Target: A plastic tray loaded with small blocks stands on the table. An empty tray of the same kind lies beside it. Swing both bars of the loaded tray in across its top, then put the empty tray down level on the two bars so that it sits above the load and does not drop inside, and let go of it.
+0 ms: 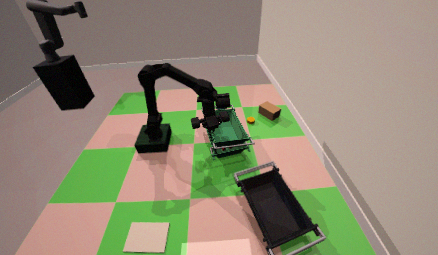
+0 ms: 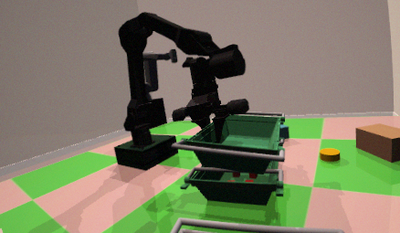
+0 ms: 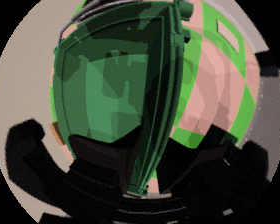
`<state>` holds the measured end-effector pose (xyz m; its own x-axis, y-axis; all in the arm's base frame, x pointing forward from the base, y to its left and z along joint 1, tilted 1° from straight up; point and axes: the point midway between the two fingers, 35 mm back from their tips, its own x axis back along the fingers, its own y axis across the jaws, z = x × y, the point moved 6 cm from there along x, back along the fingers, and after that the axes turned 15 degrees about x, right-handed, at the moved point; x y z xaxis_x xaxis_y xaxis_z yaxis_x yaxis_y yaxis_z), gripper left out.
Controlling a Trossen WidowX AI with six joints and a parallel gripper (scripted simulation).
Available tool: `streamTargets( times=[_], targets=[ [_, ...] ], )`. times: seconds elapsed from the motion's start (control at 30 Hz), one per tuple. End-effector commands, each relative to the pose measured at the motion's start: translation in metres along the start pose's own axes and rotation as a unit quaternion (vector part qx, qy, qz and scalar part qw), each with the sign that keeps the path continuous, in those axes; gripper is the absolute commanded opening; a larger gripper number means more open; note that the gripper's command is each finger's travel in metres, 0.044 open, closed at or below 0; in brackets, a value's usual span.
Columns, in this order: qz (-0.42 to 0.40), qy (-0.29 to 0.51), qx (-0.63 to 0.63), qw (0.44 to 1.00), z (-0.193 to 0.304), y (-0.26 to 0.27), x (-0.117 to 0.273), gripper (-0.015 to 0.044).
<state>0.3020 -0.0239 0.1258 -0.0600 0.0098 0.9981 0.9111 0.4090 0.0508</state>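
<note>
My gripper (image 1: 216, 123) (image 2: 219, 120) (image 3: 145, 128) is shut on the left side wall of the empty green tray (image 1: 231, 130) (image 2: 251, 135) (image 3: 106, 90). It holds the tray roughly level, a little above the loaded green tray (image 2: 228, 194), with a gap between them. Small red blocks (image 2: 242, 178) show inside the loaded tray. One grey wire bar of the loaded tray lies across its near end; I cannot see its far bar. The held tray's own bar (image 2: 228, 151) hangs at its near end. In the top view the loaded tray is mostly hidden under the held one.
A black tray (image 1: 277, 208) with wire bars lies in front of the green ones. A brown box (image 1: 269, 110) (image 2: 379, 140) and an orange disc (image 1: 250, 119) (image 2: 330, 154) lie to the right. A tan plate (image 1: 146, 237) lies at the front. A second black arm (image 1: 62, 81) stands at the far left.
</note>
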Motion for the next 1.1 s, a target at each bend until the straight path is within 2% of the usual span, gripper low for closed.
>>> streamTargets(
  times=[0.0,1.07],
  targets=[
    [0.015,0.004,0.002,1.0,0.002,-0.005,-0.005,0.0],
    [0.016,0.004,0.002,1.0,0.002,-0.006,-0.013,0.0]
  ],
)
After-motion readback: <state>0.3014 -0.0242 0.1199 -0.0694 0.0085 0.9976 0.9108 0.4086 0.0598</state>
